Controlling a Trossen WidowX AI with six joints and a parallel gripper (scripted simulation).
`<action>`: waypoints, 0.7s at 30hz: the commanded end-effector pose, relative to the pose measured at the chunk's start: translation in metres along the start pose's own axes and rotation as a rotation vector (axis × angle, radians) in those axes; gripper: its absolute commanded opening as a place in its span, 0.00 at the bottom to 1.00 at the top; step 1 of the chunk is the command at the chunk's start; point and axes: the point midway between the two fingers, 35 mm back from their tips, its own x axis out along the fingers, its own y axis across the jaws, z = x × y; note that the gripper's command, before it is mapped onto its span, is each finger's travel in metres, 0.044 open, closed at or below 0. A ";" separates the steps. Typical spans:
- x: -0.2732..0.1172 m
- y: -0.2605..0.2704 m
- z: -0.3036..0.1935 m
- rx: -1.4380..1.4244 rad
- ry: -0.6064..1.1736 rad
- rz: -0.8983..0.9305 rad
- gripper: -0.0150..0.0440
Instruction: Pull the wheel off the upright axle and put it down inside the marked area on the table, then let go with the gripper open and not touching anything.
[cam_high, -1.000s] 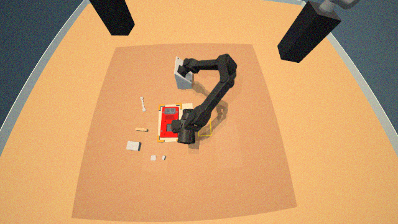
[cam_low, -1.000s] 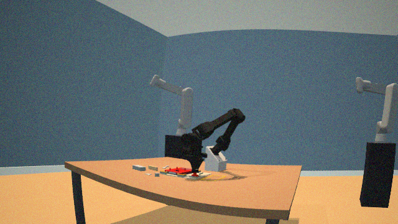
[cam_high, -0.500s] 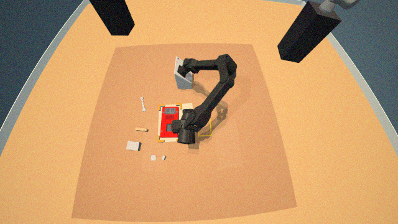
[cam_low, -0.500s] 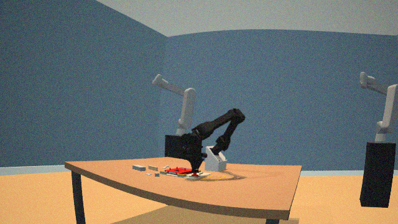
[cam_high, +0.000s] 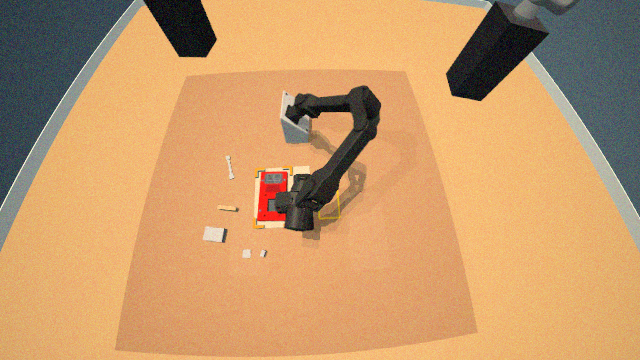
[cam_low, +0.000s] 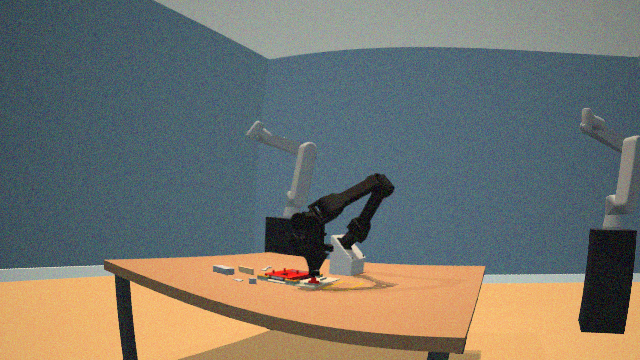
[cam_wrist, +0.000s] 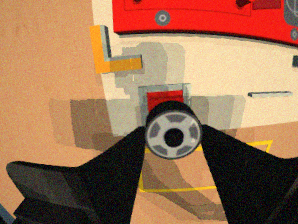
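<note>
The wheel (cam_wrist: 173, 150), a black tyre with a light grey spoked hub and a dark centre hole, is held between the two black fingers of my gripper (cam_wrist: 172, 131) (cam_low: 314, 272). The gripper is shut on it. A red block (cam_wrist: 165, 96) in a grey square holder shows just beyond and below the wheel, and also in the exterior view (cam_low: 313, 281). The axle is hidden, so I cannot tell whether the wheel is still around it. The marked area is a yellow outline (cam_wrist: 170, 189) (cam_high: 330, 218) on the table beside the cream board (cam_wrist: 220, 112), partly hidden by the arm and fingers.
A red panel (cam_wrist: 200, 20) (cam_high: 272, 216) lies on the cream board, near an orange corner bracket (cam_wrist: 99, 50). A white spanner-like piece (cam_high: 229, 168), a tan bar (cam_high: 227, 208), a grey-white block (cam_high: 214, 234) and two small pieces lie left of and below the board.
</note>
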 end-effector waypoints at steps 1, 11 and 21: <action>-0.011 0.000 0.001 0.011 -0.001 0.016 0.25; -0.014 0.000 0.001 0.011 -0.001 0.017 0.25; -0.018 0.000 0.001 0.012 -0.001 0.018 0.25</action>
